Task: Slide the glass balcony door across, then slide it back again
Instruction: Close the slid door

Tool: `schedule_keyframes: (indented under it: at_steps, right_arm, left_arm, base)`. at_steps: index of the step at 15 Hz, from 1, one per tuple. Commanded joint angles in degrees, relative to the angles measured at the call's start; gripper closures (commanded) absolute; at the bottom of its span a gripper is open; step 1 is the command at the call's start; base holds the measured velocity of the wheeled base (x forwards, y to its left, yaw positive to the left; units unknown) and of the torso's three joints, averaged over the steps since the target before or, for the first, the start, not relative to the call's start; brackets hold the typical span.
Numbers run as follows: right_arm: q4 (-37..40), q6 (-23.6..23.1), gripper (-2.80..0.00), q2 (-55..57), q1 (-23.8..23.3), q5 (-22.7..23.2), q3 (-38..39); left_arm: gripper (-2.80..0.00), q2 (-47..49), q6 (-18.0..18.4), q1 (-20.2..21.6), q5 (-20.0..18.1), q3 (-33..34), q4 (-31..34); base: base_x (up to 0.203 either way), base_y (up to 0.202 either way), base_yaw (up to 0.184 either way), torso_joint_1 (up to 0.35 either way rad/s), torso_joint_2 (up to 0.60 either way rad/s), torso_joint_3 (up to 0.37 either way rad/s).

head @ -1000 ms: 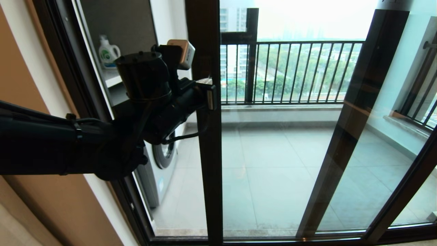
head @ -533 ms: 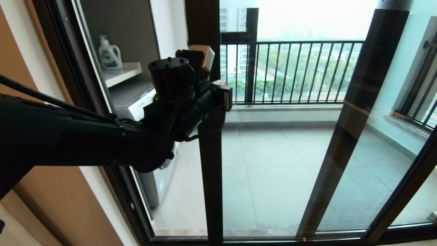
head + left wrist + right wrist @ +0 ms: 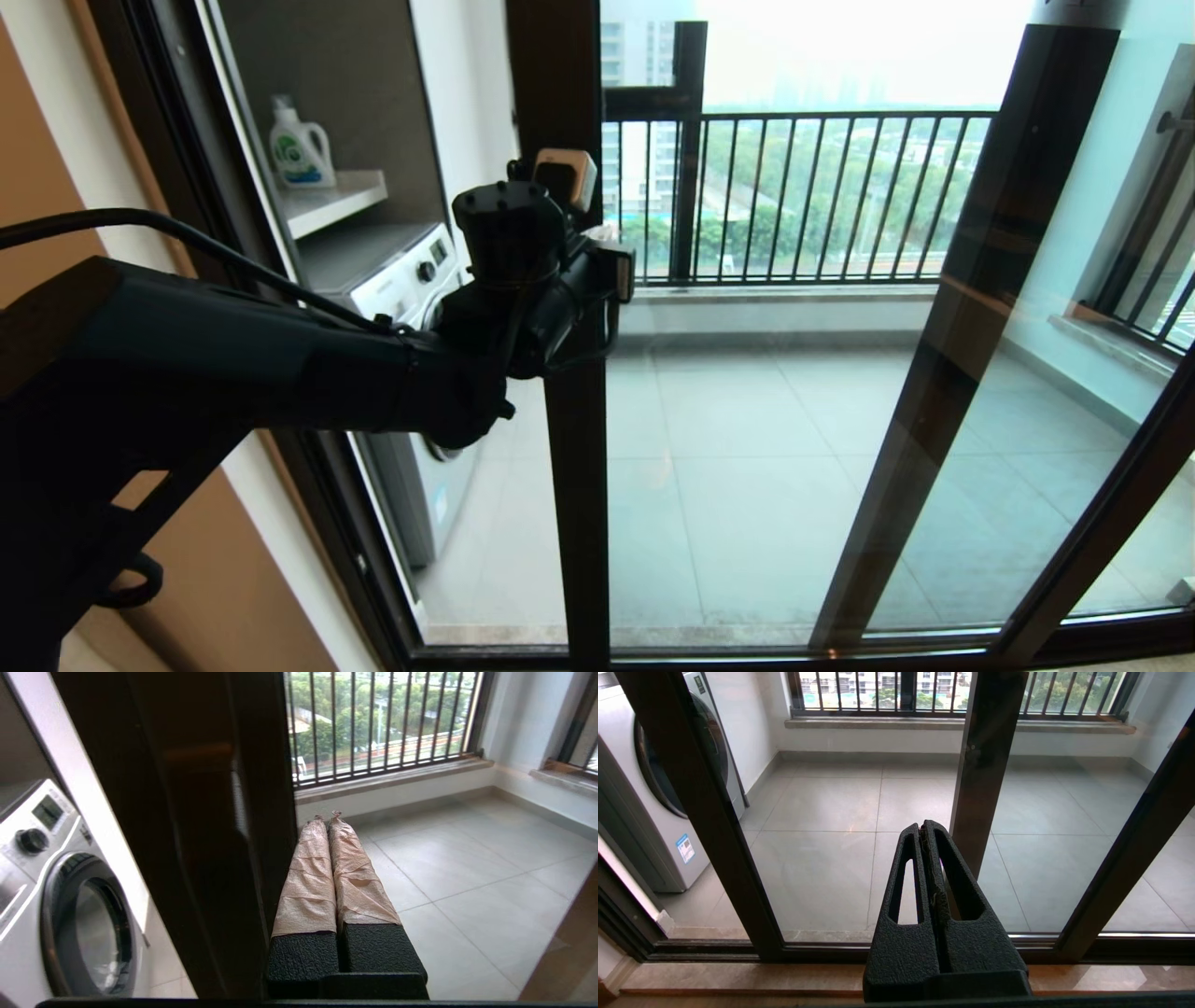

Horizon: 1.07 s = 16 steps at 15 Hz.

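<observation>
Left hand [image 3: 327, 826]: tape-wrapped fingers pressed together, holding nothing, reaching past the inner edge of the dark brown upright [image 3: 574, 439] of the glass balcony door [image 3: 747, 448], flank just beside or against that edge; contact can't be confirmed from the wrist view. Door is a floor-to-ceiling clear pane in a slim dark metal frame; its left upright stands near the middle of the head view, leaving an open gap on the left through which the white front-loading washing machine [image 3: 415, 280] and the white detergent bottle on the shelf [image 3: 301, 145] show. Second dark-framed pane [image 3: 971, 308] overlaps further right. Right hand [image 3: 931, 833] hangs low in front of the glass, fingers closed, empty, idle. Risks, as I read it: it's a side push with no grip, so the fingers could slide off the frame edge if the arm's path drifts from the track line. If the door binds, load goes sideways into the fingers. The wrist is close to the frame and could get pinched.
</observation>
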Motion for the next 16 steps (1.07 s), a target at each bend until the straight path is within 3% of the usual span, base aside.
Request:
schedule_keyframes:
  at_steps: [1,6,16]
  right_arm:
    - [-0.03,-0.04,0.0,0.07,0.01,0.03,0.7]
    - [-0.03,-0.04,0.0,0.07,0.02,0.03,0.7]
    - [-0.03,-0.04,0.0,0.07,0.01,0.03,0.7]
  left_arm:
    - [0.0,0.76,0.6,0.82,2.02,-1.19,-0.28]
    - [0.0,0.59,3.3,3.43,3.37,-1.75,-0.28]
    - [0.0,-1.83,3.09,6.44,5.26,1.87,-0.79]
  base:
    - [0.0,0.0,0.0,0.0,0.0,0.0]
    - [0.0,0.0,0.0,0.0,0.0,0.0]
    - [0.0,0.0,0.0,0.0,0.0,0.0]
